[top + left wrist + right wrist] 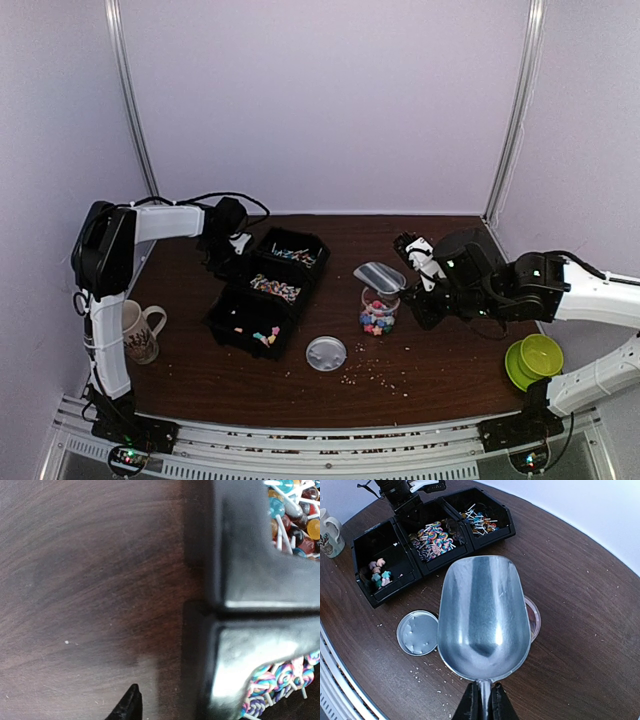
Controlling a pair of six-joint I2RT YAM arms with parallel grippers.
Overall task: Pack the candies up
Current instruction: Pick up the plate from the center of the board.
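Observation:
Small coloured star-shaped candies (pixel 378 572) lie in the nearest of three black bins (pixel 365 545); more candies (pixel 377 322) fill the bottom of a clear jar (pixel 379 305). My right gripper (pixel 482 689) is shut on the handle of a metal scoop (pixel 482 615), which hangs empty right above the jar; the jar's rim (pixel 535 620) and body show. My left gripper (pixel 230 243) is low at the left side of the bins. One black fingertip (pixel 131 705) shows over bare table, so its opening is hidden.
The middle bin holds swirl lollipops (pixel 432 536) and the far bin round lollipops (pixel 479 520). A grey lid (pixel 417 632) lies on the table beside the jar, with pale crumbs (pixel 375 372) around it. A mug (pixel 140 330) stands at the left, a green bowl (pixel 535 360) at the right.

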